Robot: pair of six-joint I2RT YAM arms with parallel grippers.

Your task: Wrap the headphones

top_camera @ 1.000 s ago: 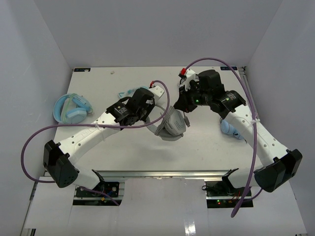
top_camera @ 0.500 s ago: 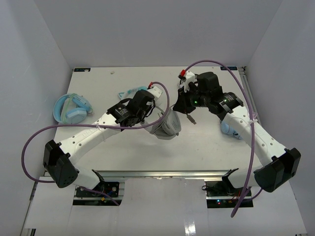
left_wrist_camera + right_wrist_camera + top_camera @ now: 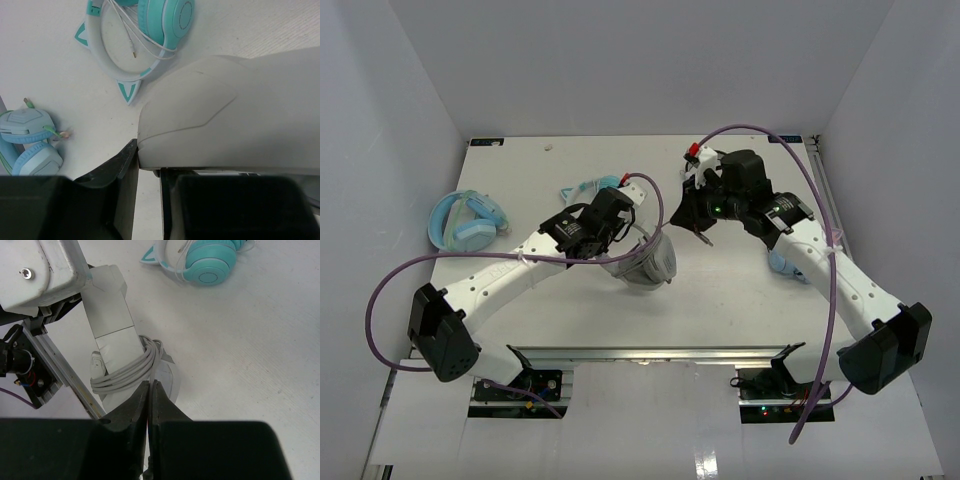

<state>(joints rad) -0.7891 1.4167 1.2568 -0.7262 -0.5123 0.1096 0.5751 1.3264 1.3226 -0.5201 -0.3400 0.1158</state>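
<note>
The light grey headphones (image 3: 645, 265) hang in my left gripper (image 3: 623, 243) above the table's middle. In the left wrist view their grey shell (image 3: 225, 115) fills the right side, and the gripper (image 3: 148, 152) holds their lower edge. In the right wrist view the thin grey cable (image 3: 125, 371) lies in several turns round the headband (image 3: 112, 330). My right gripper (image 3: 150, 386) is shut on the cable strand that leaves the coil. From above, the right gripper (image 3: 693, 224) is just right of the headphones, and the cable's plug (image 3: 706, 240) dangles below it.
Teal cat-ear headphones (image 3: 585, 187) lie behind the left gripper, also in the left wrist view (image 3: 150, 25) and the right wrist view (image 3: 207, 260). Pale blue headphones (image 3: 465, 222) lie at the table's left edge. Another pale blue object (image 3: 785, 262) lies under the right arm.
My left gripper has carried the headphones left. My right gripper has moved slightly left, still shut on the cable.
</note>
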